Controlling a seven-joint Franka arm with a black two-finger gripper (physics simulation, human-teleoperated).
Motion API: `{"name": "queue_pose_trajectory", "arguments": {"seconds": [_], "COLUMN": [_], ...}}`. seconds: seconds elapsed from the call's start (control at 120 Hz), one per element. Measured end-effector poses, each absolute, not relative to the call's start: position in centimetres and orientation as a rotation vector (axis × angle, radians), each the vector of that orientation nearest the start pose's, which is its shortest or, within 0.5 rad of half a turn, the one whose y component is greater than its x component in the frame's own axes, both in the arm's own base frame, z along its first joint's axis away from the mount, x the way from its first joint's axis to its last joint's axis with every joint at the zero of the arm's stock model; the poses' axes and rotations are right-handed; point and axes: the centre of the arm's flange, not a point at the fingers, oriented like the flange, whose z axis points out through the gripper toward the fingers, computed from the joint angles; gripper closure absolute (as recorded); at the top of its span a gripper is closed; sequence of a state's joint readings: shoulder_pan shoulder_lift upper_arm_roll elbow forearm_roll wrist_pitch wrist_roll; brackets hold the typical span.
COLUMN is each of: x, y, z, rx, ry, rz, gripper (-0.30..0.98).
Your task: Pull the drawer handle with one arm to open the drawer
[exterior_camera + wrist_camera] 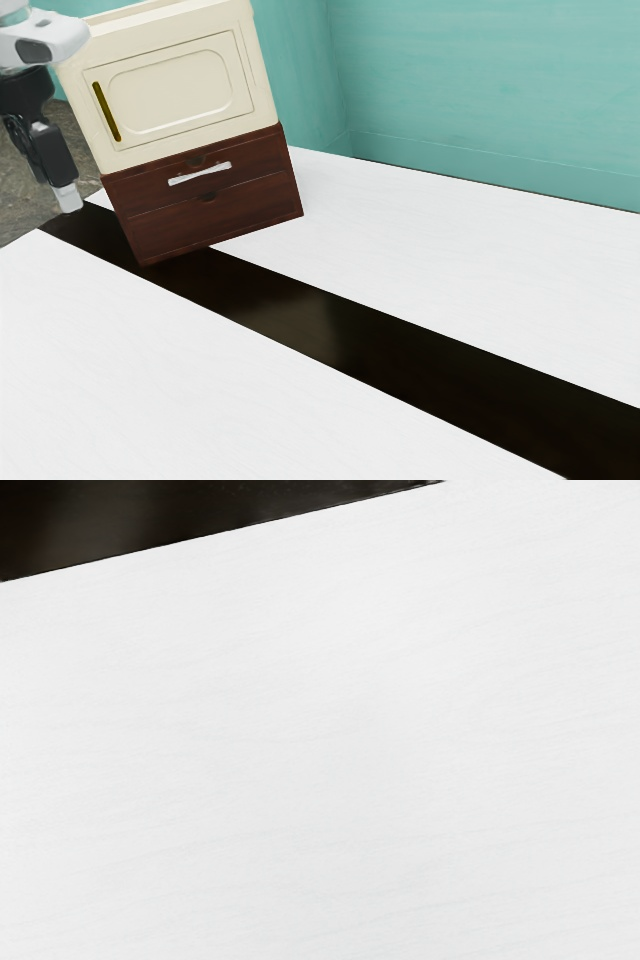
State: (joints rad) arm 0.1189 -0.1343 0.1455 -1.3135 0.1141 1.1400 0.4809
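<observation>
**Drawer shut, arm off to the side: here's what I'd worry about**

So the silver handle [199,175] is on the upper drawer [255,160] of the brown chest [222,215], and that drawer looks closed. The fingers [67,200] are over at the exterior view's left, well apart from the handle. Can't tell whether they're spread or pressed together, sorry.

Biggest risk imo is the trip over. The chest corner and the cream cabinet [180,85] on top are close to the direct path, so a lazy sideways sweep could clip one of them and knock the whole stack askew. I'd swing wide around the front first.

Next is aim. The wrist view has the white bench [430,250] and the dark strip [290,310], so the hand probably needs a fair bit of turning before it faces the drawer. Come in crooked and it likely bumps the drawer front or gets only one end of the handle. That handle looks slim too, so a shallow grip could slip off mid-pull.

Also, the chest sits at an angle in the exterior view. Pull off the drawer's own line and it might jam, or drag the chest along if nothing's anchoring it. Oh, and don't grab the dark yellow handle [106,111] on the cabinet door, wrong one!
</observation>
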Motion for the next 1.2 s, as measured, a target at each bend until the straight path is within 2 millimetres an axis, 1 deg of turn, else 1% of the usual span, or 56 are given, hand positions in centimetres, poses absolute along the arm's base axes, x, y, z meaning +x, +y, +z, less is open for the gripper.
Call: {"name": "queue_pose_trajectory", "arguments": {"seconds": [0.1, 0.183, 0.217, 0.267, 0.308, 0.358, 0.475, 0.558, 0.633, 0.758, 0.85, 0.933, 0.975, 1.083, 1.133, 1.2], "x": [43.5, 44.0, 44.4, 46.1, 47.8, 49.0, 50.1, 50.7, 51.9, 53.7, 54.9, 56.4, 56.8, 57.2, 57.8, 59.2], "y": [14.3, 14.3, 14.3, 15.1, 16.5, 18.0, 20.7, 22.2, 22.9, 22.9, 24.0, 24.7, 25.5, 27.9, 28.3, 28.5], "z": [77.7, 78.4, 78.4, 76.9, 74.9, 73.4, 72.0, 71.0, 69.5, 67.8, 66.2, 64.3, 63.5, 62.3, 62.1, 62.1], "rx": [-3.009, -2.963, -2.948, -2.94, -2.943, -2.94, -2.922, -2.91, -2.9, -2.864, -2.834, -2.809, -2.801, -2.778, -2.758, -2.723], "ry": [0.405, 0.505, 0.543, 0.579, 0.592, 0.603, 0.627, 0.649, 0.691, 0.775, 0.804, 0.835, 0.84, 0.839, 0.852, 0.874], "rz": [-0.018, -0.087, -0.1, -0.071, -0.028, -0.002, 0.003, 0.009, 0.028, 0.039, 0.054, 0.07, 0.075, 0.065, 0.047, 0.019], "gripper": [0.0, 0.0, 0.0, 0.0, 0.0, 0.0, 0.0, 0.0, 0.0, 0.0, 0.0, 0.0, 0.0, 0.0, 0.0, 0.0]}}
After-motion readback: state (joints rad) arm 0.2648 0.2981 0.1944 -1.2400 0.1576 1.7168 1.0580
